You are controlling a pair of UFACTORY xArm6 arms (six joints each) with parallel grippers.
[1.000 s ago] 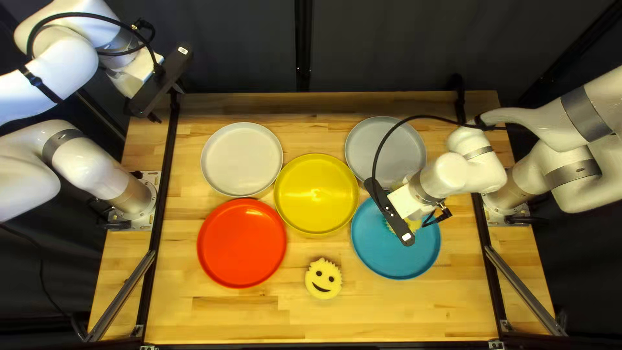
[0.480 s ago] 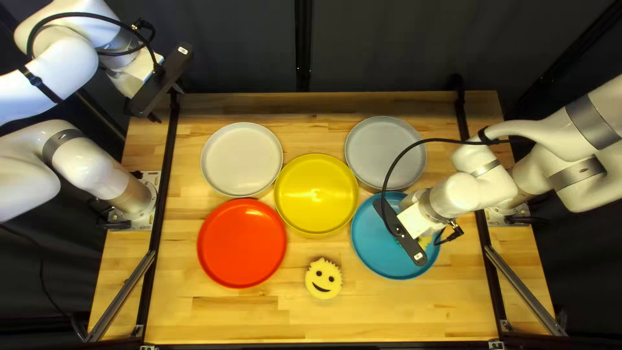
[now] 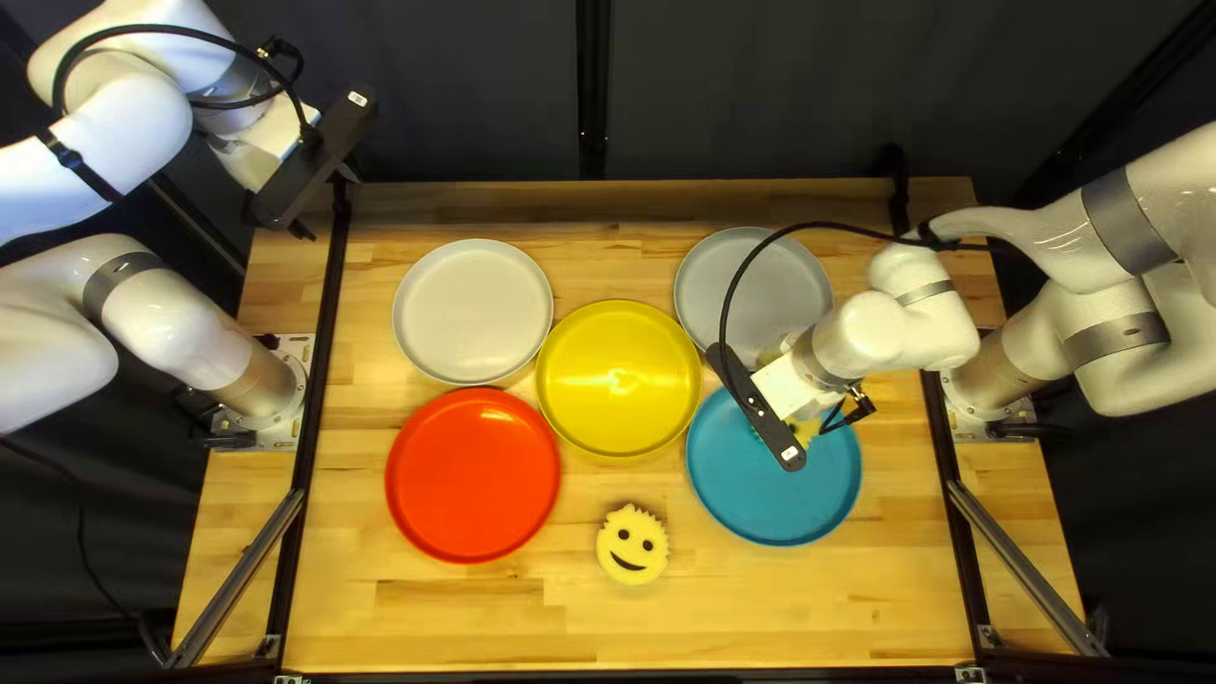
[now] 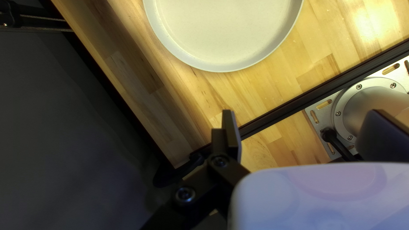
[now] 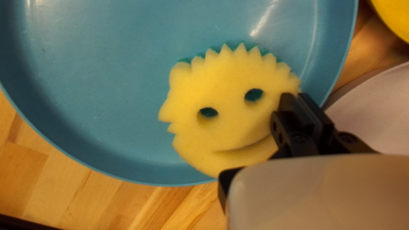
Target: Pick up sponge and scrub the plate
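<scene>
Scrub step judged in hand, pick-up done. The round yellow smiley foam sponge with green backing (image 5: 230,119) is pinched at its edge by the right gripper (image 5: 301,100) — fingers nearly together. Sponge is placed over the round blue plastic plate (image 5: 106,85), within its rim on the side toward the round grey plate (image 3: 735,272); firm contact can't be confirmed. Next: light pressure to be applied and the sponge swept across the blue plate's middle — rim to be cleared, edge grip to be watched for twist. Left gripper (image 4: 303,120) is parked well apart from the blue plate, fingers wide, nothing held.
</scene>
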